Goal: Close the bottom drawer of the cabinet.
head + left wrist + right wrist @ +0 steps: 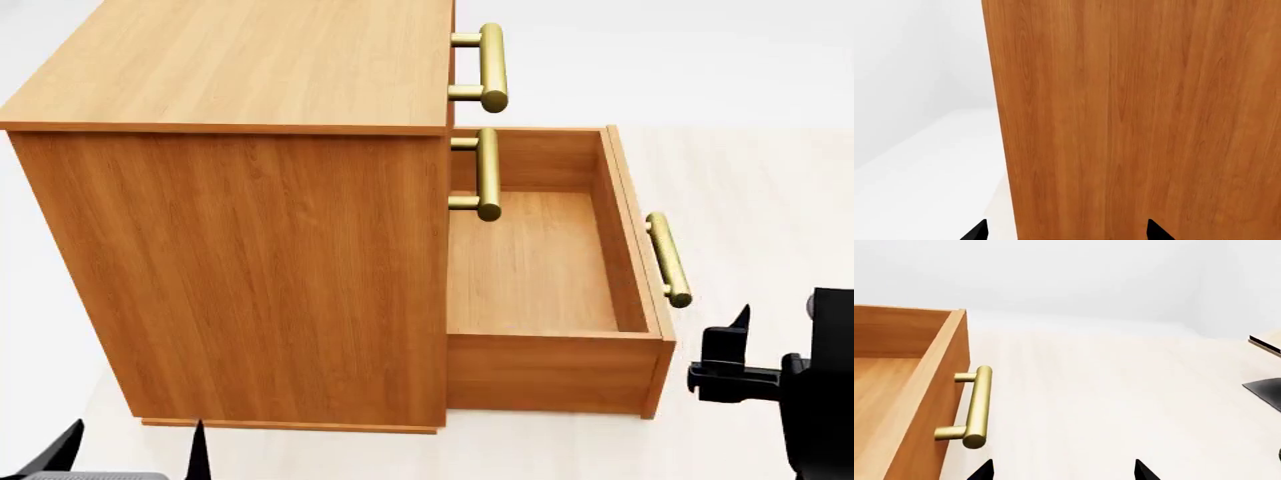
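Observation:
The orange-brown cabinet [254, 250] stands left of centre in the head view, its side panel facing me. Its bottom drawer [534, 270] is pulled far out to the right, empty, with a brass bar handle [669, 260] on its front. My right gripper [731, 352] is open and empty, just right of the drawer front and below the handle. In the right wrist view the handle [976, 407] lies ahead of the open right gripper [1064, 471]. My left gripper [134, 450] is open at the lower left, facing the cabinet's side [1134, 120].
Two upper drawers are shut, their brass handles [491, 65] [486, 175] jutting right above the open drawer. Pale floor [1121, 390] spreads right of the drawer front. A dark object and a board edge [1264, 342] show far off in the right wrist view.

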You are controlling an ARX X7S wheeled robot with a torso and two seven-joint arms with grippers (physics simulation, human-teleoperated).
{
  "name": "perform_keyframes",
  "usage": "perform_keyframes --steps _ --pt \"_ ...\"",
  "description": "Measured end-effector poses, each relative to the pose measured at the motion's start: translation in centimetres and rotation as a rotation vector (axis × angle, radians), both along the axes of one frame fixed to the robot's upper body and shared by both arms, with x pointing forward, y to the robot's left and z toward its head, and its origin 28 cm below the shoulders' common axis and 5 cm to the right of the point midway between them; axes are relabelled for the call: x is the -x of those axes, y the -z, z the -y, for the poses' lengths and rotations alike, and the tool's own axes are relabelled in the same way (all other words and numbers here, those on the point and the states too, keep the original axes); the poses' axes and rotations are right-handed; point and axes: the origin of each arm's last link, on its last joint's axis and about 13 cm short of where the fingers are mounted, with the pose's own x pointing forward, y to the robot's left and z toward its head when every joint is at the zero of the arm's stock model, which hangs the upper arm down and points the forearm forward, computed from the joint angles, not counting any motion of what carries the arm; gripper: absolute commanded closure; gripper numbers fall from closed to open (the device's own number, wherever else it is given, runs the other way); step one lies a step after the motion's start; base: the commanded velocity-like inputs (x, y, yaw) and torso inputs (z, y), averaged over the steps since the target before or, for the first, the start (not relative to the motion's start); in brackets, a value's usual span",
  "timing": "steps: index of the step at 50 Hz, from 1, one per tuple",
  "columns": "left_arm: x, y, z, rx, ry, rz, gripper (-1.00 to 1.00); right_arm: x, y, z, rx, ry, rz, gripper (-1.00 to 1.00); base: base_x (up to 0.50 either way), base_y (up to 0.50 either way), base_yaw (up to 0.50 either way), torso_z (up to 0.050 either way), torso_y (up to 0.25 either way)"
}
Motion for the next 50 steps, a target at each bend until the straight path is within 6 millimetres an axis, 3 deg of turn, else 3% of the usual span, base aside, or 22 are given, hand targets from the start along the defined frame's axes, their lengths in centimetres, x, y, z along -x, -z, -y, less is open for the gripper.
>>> perform_keyframes --steps 24,50 --pt "0.1 0.0 0.1 -0.002 0.006 0.004 -1.0 -0.3 5.9 -0.8 -0.028 -0.091 -0.068 -1.0 0.0 0.0 0.0 0.0 0.0" --pt "0.2 -0.1 0.2 -0.002 0.014 0.006 -1.0 -1.4 6.7 -2.8 -0.047 -0.147 -0.075 -1.0 0.0 0.0 0.0 0.0 0.001"
